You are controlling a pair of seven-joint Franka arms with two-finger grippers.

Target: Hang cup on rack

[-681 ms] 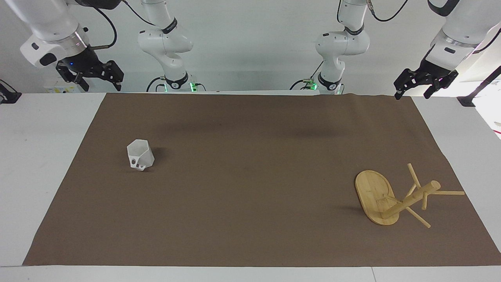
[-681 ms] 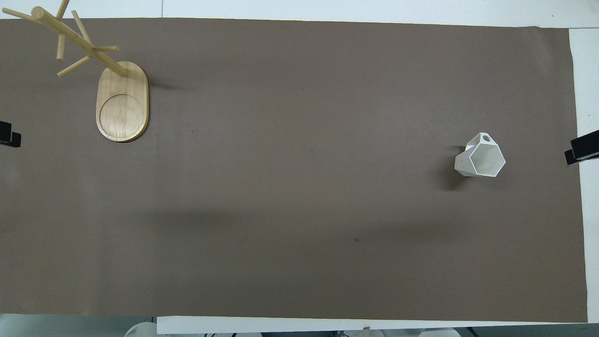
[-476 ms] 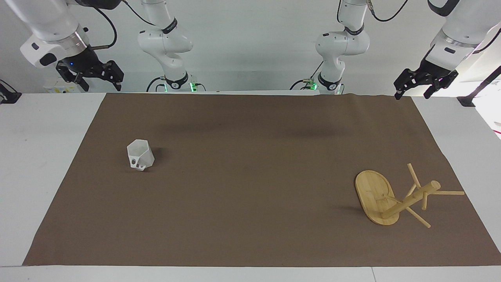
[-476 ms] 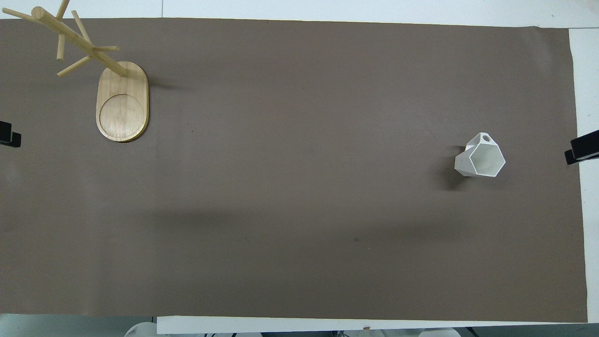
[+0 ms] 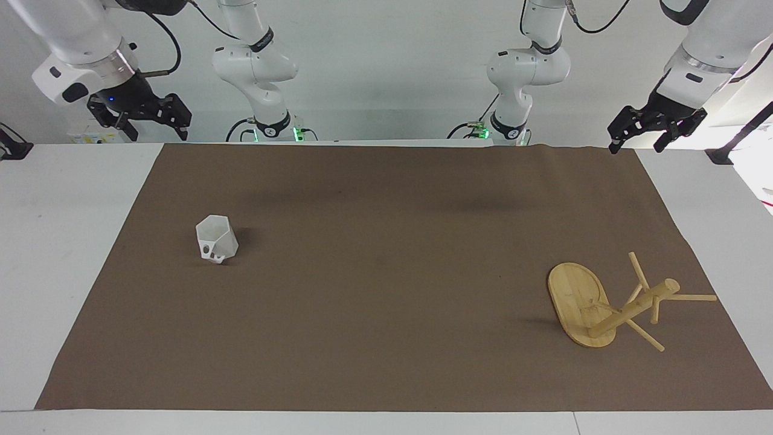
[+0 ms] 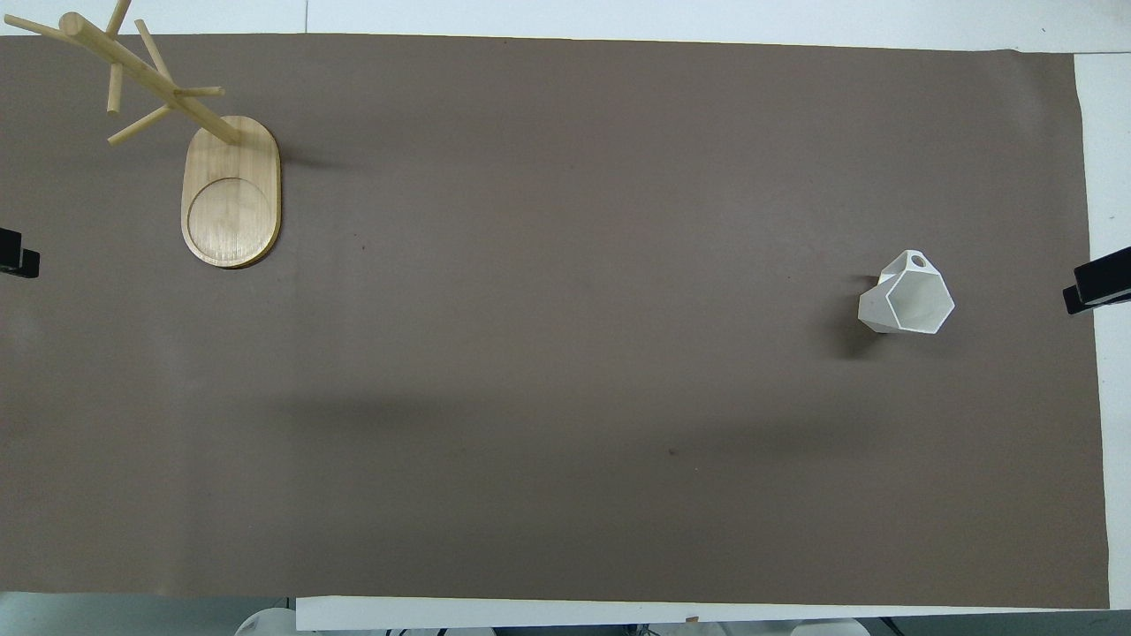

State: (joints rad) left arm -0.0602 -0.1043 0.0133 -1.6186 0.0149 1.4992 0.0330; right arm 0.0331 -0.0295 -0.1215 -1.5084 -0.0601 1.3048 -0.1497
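Nothing is in hand yet: the task stands at its very start, and the first move looks to be a reach for the white faceted mug [image 5: 216,240], which sits upright on the brown mat [image 5: 386,272] toward the right arm's end of the table [image 5: 72,199], its blocky handle turned away from the robots. The right end effector [image 5: 140,115] hangs empty with its fingers spread wide, raised over the table's right side, well out from its own base, well apart from the mug. The bamboo mug tree [image 5: 610,302] stands toward the left arm's end of the table, farther from the robots than the mug and well apart from it. The left end effector [image 5: 655,128] waits, open and empty, over the mat's left side. A grasp that leaves the handle's hole free for a peg seems called for
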